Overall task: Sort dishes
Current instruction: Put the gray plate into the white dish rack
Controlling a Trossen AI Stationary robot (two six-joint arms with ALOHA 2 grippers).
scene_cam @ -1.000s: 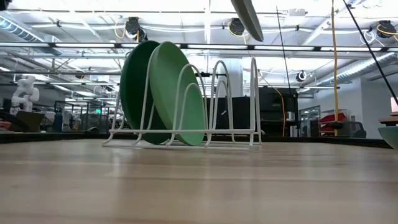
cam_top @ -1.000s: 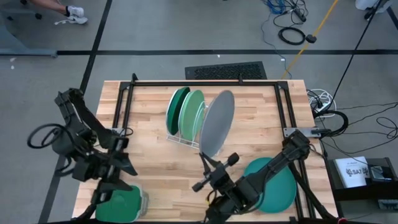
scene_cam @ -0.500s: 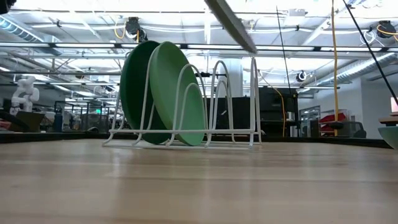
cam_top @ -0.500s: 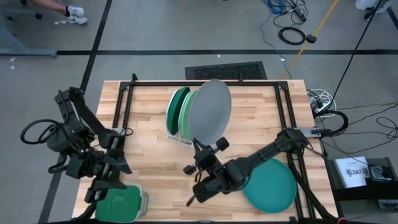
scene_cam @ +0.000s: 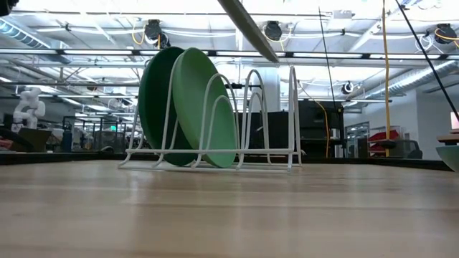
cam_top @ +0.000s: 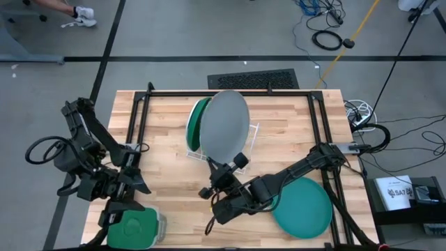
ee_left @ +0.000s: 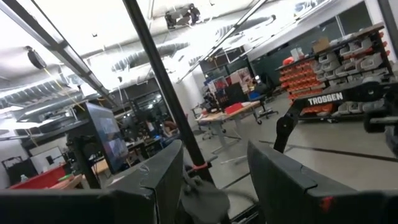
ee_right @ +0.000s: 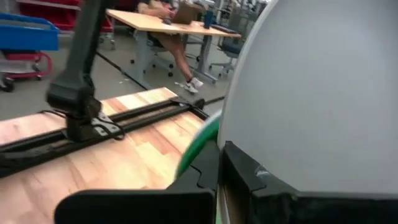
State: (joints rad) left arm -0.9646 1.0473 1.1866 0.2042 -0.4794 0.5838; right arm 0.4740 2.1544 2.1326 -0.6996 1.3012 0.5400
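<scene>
The right tool [cam_top: 224,169] is clamping tight on the rim of the grey plate [cam_top: 224,127], holding it aloft and tilted above the rack [cam_top: 249,148], I would say so its edge can drop into a free slot. The dark green plate [scene_cam: 154,100] and the mint plate [scene_cam: 206,107] are already standing on edge in the rack's near slots, leaning against the wire loops, which is what is keeping them upright. The teal plate [cam_top: 309,209] is lying flat on the table [cam_top: 167,153] near the right arm, waiting its turn. The left tool [cam_top: 127,206] is hanging with its fingers spread and holding nothing, far higher than the green container [cam_top: 136,231] at the table's corner.

The table is pale butcher-block wood with a black frame around it. Beyond it, a workshop is showing: grey floor, ceiling pipes, benches, parts bins.
</scene>
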